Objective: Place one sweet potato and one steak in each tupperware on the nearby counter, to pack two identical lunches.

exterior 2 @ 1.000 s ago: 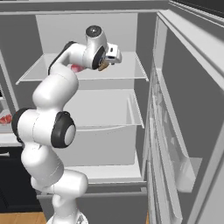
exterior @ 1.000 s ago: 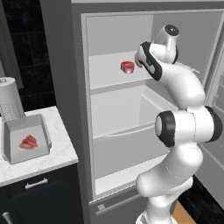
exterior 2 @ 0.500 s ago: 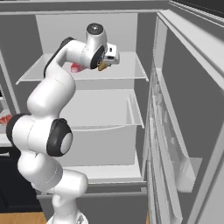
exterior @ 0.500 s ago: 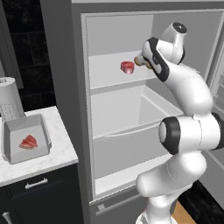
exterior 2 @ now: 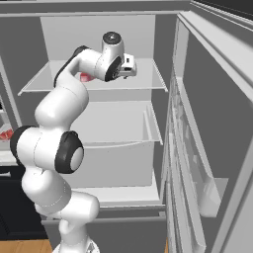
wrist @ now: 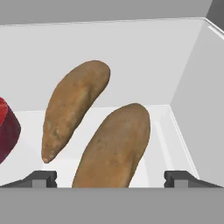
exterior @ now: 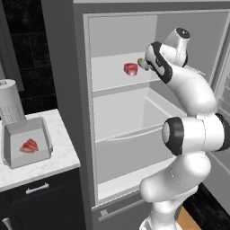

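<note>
Two brown sweet potatoes lie on the fridge's upper shelf [wrist: 153,113]: a near one [wrist: 114,148] and a farther one [wrist: 74,107] to its left. A red steak [wrist: 6,129] [exterior: 130,68] [exterior 2: 87,77] sits left of them. My gripper [wrist: 111,179] is open, its fingertips [wrist: 43,178] on either side of the near sweet potato's end, not closed on it. On the counter [exterior: 58,157] stands a grey tupperware [exterior: 42,130] holding another steak [exterior: 29,146].
The fridge stands open with its door [exterior 2: 197,148] swung out on the right. A large drawer bin [exterior: 134,134] sits below the upper shelf. A paper towel roll [exterior: 10,107] stands behind the tupperware. The fridge's right inner wall [wrist: 197,96] is close beside the near sweet potato.
The arm has stretched deeper into the upper shelf, bringing the hand closer to the sweet potatoes. The jaws stayed open. The steaks and the tupperware have not moved.
</note>
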Tool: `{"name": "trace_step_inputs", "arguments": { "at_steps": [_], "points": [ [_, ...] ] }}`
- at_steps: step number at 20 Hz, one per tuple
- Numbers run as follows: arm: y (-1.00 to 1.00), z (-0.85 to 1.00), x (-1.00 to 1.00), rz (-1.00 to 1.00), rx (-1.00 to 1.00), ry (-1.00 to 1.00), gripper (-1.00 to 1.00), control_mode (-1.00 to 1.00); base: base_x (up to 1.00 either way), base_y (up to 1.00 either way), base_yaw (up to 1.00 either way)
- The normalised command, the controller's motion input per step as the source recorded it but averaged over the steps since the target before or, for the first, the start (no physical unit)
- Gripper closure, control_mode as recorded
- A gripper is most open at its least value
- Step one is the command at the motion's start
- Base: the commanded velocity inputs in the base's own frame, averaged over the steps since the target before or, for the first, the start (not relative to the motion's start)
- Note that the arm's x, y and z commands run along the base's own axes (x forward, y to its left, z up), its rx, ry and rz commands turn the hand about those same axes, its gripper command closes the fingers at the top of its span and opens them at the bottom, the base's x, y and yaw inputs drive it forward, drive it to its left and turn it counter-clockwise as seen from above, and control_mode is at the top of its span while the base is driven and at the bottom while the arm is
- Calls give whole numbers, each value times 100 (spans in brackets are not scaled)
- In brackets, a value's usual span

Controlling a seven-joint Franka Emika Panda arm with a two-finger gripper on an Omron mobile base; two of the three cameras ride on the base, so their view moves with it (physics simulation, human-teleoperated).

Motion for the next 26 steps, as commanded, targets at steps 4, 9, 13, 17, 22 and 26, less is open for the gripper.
{"name": "trace_step_inputs", "arguments": {
  "at_steps": [4,9,13,17,22,26],
  "points": [
    [0,-4,25,0,0,8,-100,-100,0,0,0],
    [0,-6,0,0,0,5,-100,-100,0,0,0],
    [0,0,0,0,0,9,100,-100,0,0,0],
    [0,0,0,0,0,5,100,-100,0,0,0],
    [0,0,0,0,0,0,100,-100,0,0,0],
    [1,-16,-86,0,0,-28,100,-100,0,0,0]
  ]
}}
